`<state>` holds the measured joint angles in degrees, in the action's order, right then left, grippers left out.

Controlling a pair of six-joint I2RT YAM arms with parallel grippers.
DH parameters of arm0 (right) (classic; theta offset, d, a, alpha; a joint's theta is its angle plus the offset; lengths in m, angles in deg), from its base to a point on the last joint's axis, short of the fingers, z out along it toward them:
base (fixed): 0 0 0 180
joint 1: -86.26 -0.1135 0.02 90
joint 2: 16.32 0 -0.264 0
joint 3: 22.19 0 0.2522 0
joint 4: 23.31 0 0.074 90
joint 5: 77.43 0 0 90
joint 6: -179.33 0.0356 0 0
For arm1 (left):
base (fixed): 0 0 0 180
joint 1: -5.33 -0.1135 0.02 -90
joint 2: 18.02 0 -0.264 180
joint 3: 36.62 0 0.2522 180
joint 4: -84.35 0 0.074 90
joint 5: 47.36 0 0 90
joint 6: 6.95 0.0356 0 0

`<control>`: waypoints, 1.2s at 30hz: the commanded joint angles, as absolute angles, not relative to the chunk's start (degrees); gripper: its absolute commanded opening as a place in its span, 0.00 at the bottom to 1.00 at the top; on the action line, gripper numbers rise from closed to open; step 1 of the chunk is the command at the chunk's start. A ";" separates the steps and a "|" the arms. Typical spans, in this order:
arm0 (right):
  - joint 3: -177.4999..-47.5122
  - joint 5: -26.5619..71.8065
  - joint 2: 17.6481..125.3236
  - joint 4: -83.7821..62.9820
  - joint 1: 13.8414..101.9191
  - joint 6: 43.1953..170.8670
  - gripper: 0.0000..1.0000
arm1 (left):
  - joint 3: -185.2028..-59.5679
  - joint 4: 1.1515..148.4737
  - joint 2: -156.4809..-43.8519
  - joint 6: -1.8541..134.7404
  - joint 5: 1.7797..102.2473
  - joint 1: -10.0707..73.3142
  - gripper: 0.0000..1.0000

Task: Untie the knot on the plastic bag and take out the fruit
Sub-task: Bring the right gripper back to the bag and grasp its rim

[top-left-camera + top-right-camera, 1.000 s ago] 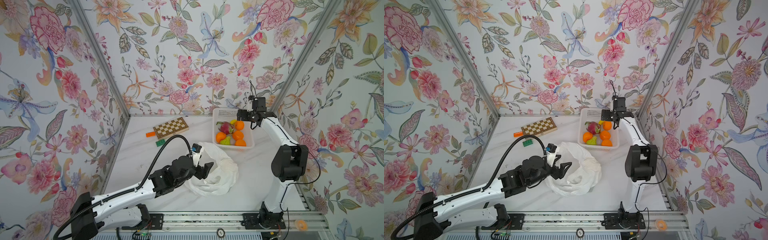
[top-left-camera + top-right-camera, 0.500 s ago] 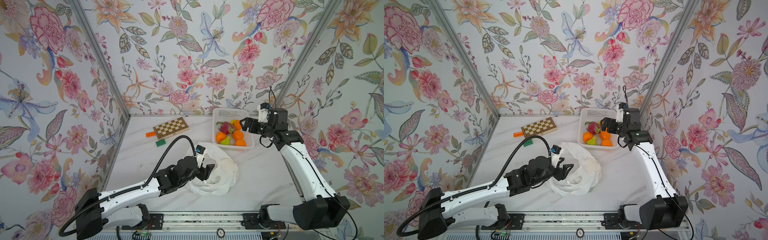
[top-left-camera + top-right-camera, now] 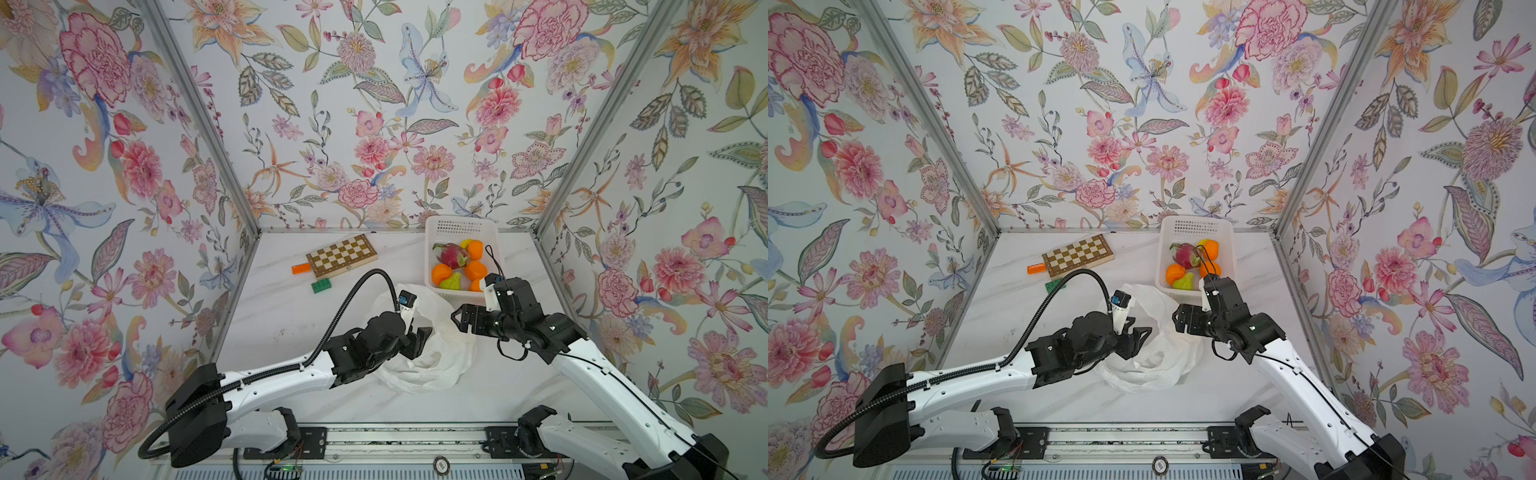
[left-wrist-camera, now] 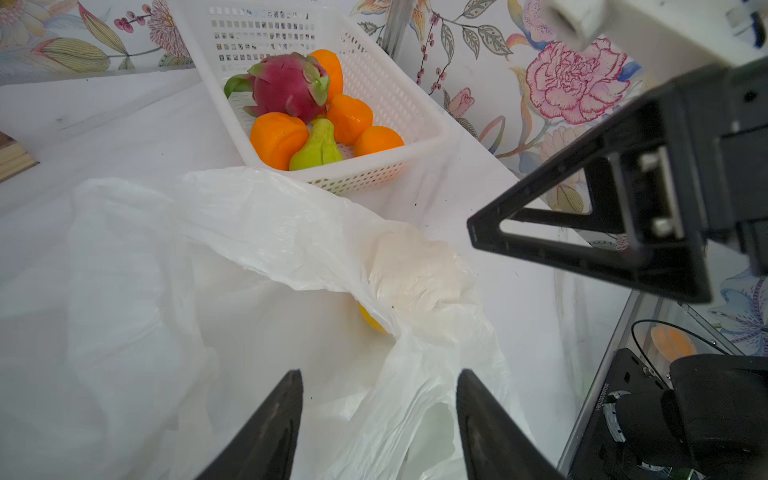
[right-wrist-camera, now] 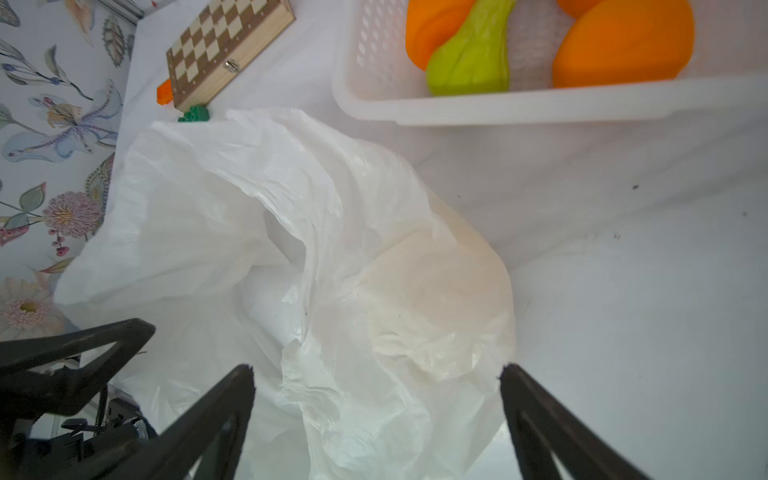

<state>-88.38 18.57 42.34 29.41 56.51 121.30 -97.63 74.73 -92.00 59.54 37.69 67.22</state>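
Observation:
The plastic bag (image 3: pixel 432 365) (image 3: pixel 1154 365) lies crumpled and open-mouthed at the middle of the table. No knot shows in any view. My left gripper (image 3: pixel 423 337) (image 4: pixel 378 374) hangs open over the bag's left fold, and a pleat of film (image 4: pixel 399 415) lies loose between its jaws. My right gripper (image 3: pixel 457 318) (image 5: pixel 376 372) stands wide open at the bag's right side, above a pale round bulge (image 5: pixel 436 299) under the film. A yellow fruit (image 4: pixel 372 322) peeks from under a fold. Oranges, a dragon fruit (image 3: pixel 451 255) and a green fruit (image 4: pixel 318 147) lie in the basket.
The white perforated basket (image 3: pixel 461 222) (image 3: pixel 1196 226) stands at the back right, just beyond the bag. A folded chessboard (image 3: pixel 341 254), an orange block (image 3: pixel 301 269) and a green block (image 3: pixel 322 285) lie at the back left. Floral walls enclose three sides.
My right arm has swung from over the basket down to the bag's right side. The left gripper has edged further over the bag, and its jaws have narrowed.

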 commanded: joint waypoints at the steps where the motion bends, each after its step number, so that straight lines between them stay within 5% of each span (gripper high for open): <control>1: -87.19 16.59 44.68 29.58 52.06 124.38 0.95 | -96.66 76.66 -93.81 58.79 36.92 67.34 0.61; 11: -79.23 6.25 50.09 28.76 49.65 121.07 0.95 | -94.69 77.86 -98.81 53.98 38.72 67.30 0.61; 16: -74.55 10.33 52.75 25.06 52.40 122.04 0.60 | -95.29 77.82 -100.96 54.13 39.61 67.26 0.61; 20: -70.09 14.31 52.22 18.92 53.11 123.51 0.21 | -95.78 78.02 -103.45 54.23 40.69 67.29 0.61; 26: -66.95 23.13 53.15 9.62 52.74 125.40 0.00 | -96.97 77.33 -106.92 53.24 38.41 67.28 0.61; 31: -64.73 34.15 52.12 -4.12 50.53 126.99 0.00 | -96.60 77.97 -109.07 54.40 36.41 66.67 0.61; 36: -65.75 25.80 48.31 3.78 51.03 125.52 0.06 | -95.36 79.37 -108.77 55.99 35.89 64.60 0.60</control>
<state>-65.19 28.86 50.73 1.89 50.52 125.80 -95.38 77.97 -108.70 54.30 37.69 65.86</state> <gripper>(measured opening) 0.054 0.598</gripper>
